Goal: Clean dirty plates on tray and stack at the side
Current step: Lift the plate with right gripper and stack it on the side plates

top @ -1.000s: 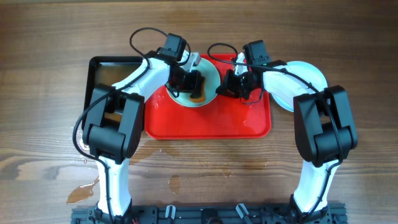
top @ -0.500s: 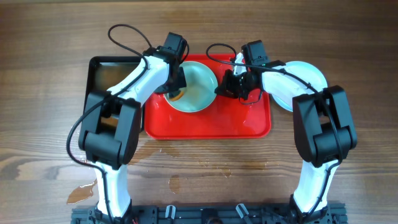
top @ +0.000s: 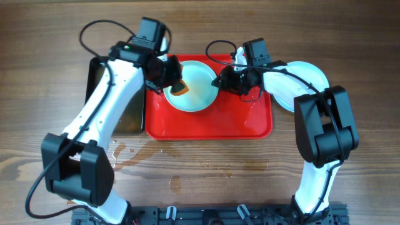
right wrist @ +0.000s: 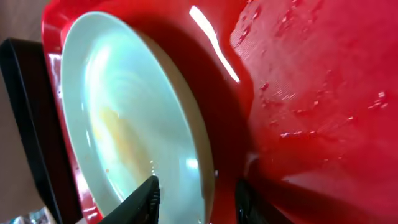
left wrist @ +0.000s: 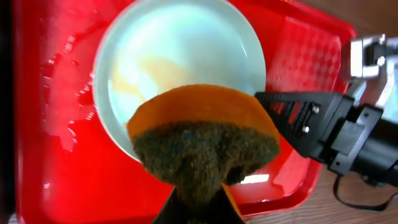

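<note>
A pale aqua plate (top: 197, 87) lies at the back left of the red tray (top: 212, 122), with a faint orange smear on its face. My left gripper (top: 175, 82) is shut on an orange sponge with a dark scrub face (left wrist: 205, 140), at the plate's left rim. My right gripper (top: 223, 81) straddles the plate's right rim and is partly open, one finger on the face (right wrist: 124, 124) and one under the rim. In the right wrist view the jaws (right wrist: 196, 199) are opening around that edge. The left wrist view shows the plate (left wrist: 180, 50) and tray (left wrist: 50, 162) below the sponge.
Other pale plates (top: 310, 78) lie on the table right of the tray, partly under my right arm. A black tray (top: 100, 72) sits against the red tray's left side and also shows in the right wrist view (right wrist: 25, 93). Water puddles (top: 84, 192) lie on the wood at the front left.
My left arm has swung out to the left, and the sponge moved from the plate's middle to its left rim. The right gripper has stayed on the plate's right rim.
</note>
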Controlling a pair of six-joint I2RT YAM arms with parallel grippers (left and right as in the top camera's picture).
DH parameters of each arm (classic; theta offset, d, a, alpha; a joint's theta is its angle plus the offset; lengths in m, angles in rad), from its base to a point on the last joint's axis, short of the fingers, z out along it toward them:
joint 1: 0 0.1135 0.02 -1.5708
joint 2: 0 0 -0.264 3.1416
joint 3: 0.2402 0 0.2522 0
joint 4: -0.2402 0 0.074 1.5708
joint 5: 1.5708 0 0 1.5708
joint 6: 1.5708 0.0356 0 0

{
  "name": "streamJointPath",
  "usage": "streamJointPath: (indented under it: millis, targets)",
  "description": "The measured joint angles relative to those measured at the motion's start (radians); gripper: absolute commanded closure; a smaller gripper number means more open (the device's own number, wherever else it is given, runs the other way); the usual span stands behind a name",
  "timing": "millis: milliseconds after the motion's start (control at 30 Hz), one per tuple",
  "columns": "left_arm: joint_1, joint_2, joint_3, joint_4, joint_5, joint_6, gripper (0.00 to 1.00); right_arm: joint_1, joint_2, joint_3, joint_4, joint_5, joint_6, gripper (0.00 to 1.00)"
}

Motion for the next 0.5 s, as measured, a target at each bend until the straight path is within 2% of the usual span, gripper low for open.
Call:
streamJointPath:
  millis: [200,300,333,400,433,500]
  targets:
    - [0.171,0.000,0.000,0.000,0.037,0.039,0.96,0.030,0.000,0.000,0.009,0.069,0.000,0.59]
    - [0.180,0.000,0.000,0.000,0.047,0.056,0.96,0.073,0.000,0.006,0.014,0.111,0.009,0.59]
    - [0.179,0.000,0.000,0.000,0.050,0.060,0.96,0.101,0.000,0.012,0.014,0.145,0.024,0.63]
    - [0.177,0.000,0.000,0.000,0.057,0.063,0.96,0.137,0.000,0.019,0.014,0.189,0.042,0.91]
    - [0.177,0.000,0.000,0.000,0.058,0.064,0.96,0.153,0.000,0.021,0.004,0.218,0.058,0.96]
    - [0.177,0.000,0.000,0.000,0.058,0.064,0.96,0.164,0.000,0.020,-0.026,0.249,0.090,0.96]
